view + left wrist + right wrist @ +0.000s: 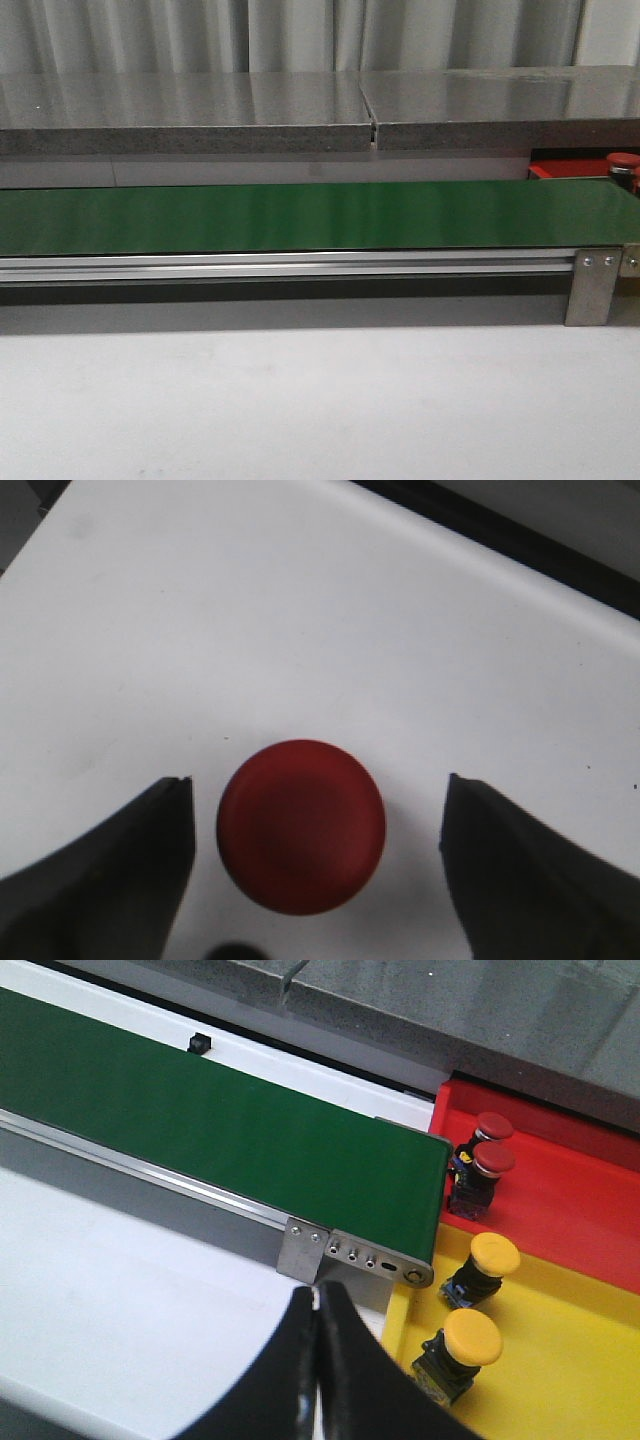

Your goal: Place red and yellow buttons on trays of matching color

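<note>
Item: red button [301,826], one, cap-up on the white counter [330,610], seen from directly above in the left wrist view so that only the round domed cap shows; its body is hidden beneath, and its long axis appears to run vertically, toward the camera. Position: between the left gripper [315,810] jaws, which stand spread wide, one dark finger on either side of the cap, neither touching it; the cap sits nearer one finger than the other, with bare counter showing in both gaps. Judgement: the left arm is the nearer by far, poised to close on this button; the coming move turns on the cap lying squarely between the jaws, slightly off-centre, so one finger would likely meet it first. Right gripper [317,1340]: jaws pressed together, holding nothing, hovering over the white counter just short of the steel bracket [304,1248] at the end of the green belt [200,1110]. Beyond those jaws, past the belt end: red tray [570,1180] holding two red-capped buttons [492,1161] close together by the belt end; beside it, nearer the jaws, yellow tray [560,1360] holding two yellow-capped buttons [494,1254], apart from each other. Front view: belt bare along its visible length, neither arm in frame, a sliver of red tray and one red cap at the far right edge. Status, judged: four buttons already sorted by colour; the red one between the left jaws not yet lifted.
</note>
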You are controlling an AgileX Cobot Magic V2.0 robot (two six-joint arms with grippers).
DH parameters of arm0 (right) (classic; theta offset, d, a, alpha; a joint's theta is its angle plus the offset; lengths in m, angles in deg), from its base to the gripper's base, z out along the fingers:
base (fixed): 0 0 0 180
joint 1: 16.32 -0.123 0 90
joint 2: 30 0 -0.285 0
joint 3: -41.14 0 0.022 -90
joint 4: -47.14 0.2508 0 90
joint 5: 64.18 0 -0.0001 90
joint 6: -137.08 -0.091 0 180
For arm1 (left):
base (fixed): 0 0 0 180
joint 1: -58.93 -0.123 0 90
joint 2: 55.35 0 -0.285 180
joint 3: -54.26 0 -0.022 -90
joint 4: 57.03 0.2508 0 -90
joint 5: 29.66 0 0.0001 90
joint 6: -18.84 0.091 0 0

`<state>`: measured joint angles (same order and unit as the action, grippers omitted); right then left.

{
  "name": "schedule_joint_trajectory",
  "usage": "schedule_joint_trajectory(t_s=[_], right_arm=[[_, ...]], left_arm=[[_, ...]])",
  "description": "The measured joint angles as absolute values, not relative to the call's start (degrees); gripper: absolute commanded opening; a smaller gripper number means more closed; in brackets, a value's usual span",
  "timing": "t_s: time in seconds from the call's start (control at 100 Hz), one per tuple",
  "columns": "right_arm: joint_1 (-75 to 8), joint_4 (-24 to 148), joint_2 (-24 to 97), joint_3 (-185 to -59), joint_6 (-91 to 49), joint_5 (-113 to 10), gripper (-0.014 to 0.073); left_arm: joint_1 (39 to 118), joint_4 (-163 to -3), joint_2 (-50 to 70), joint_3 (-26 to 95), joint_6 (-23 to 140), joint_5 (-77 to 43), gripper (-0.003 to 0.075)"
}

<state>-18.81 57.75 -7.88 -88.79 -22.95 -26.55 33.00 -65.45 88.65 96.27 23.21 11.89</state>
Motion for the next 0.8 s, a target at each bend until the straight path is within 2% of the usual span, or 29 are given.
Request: schedule_joint_trajectory(t_s=[0.1, 0.2, 0.51, 0.8], right_arm=[[-18.8, 57.8, -7.9, -88.8, -23.0, -26.6, -0.0068], [-18.8, 57.8, -7.9, -88.8, -23.0, -26.6, -0.0068], [-18.8, 57.8, -7.9, -88.8, -23.0, -26.6, -0.0068], [-18.8, 57.8, -7.9, -88.8, -23.0, -26.6, -0.0068]], left_arm=[[33.0, -65.4, 88.6, 96.4, 23.1, 11.9, 0.0244], [33.0, -65.4, 88.6, 96.4, 23.1, 11.9, 0.0185], [33.0, -65.6, 86.4, 96.8, 23.1, 13.3, 0.0176], [33.3, -70.6, 73.9, 92.1, 25.7, 14.9, 0.0176]])
